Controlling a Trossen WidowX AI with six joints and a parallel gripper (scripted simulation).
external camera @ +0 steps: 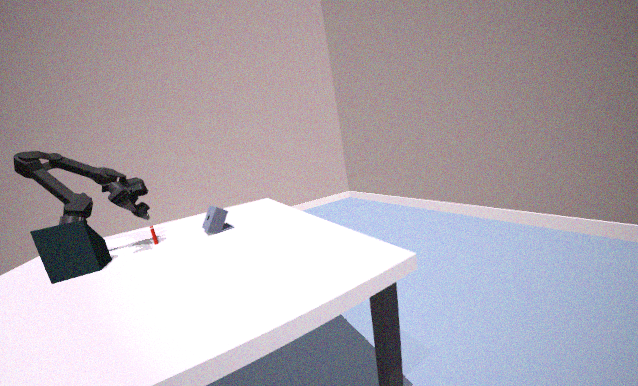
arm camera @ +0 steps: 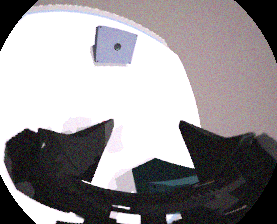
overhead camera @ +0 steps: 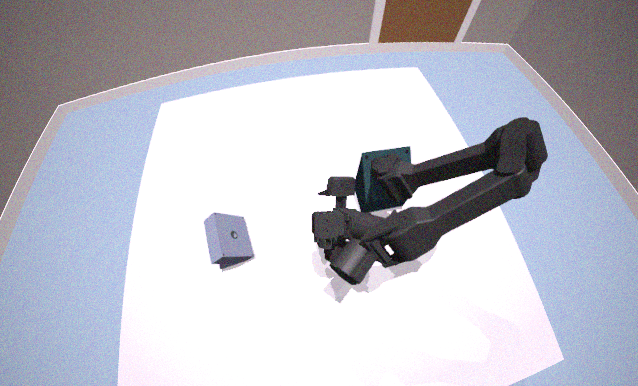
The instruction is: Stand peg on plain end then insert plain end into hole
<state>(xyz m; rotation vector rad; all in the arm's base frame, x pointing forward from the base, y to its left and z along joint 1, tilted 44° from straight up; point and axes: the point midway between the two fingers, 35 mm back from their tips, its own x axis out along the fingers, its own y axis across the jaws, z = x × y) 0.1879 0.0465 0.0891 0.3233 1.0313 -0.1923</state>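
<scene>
The red peg [external camera: 153, 236] stands upright on the white table [external camera: 236, 280], its white band near the top. It shows only in the exterior view; the arm hides it in the top view, and it is out of the wrist view. My gripper [overhead camera: 322, 214] [external camera: 143, 213] [arm camera: 147, 122] is open and empty, tilted down, just above and a little left of the peg, not touching it. The grey sloped panel [overhead camera: 228, 240] [external camera: 215, 220] [arm camera: 112, 46] with its single dark hole [overhead camera: 234, 234] stands farther out on the table, ahead of the gripper.
The arm's dark teal base block [overhead camera: 371, 187] [external camera: 71, 252] stands behind the gripper. The arm's links reach over the table above the peg. The table edge [external camera: 326, 295] drops to a blue floor [external camera: 501, 280].
</scene>
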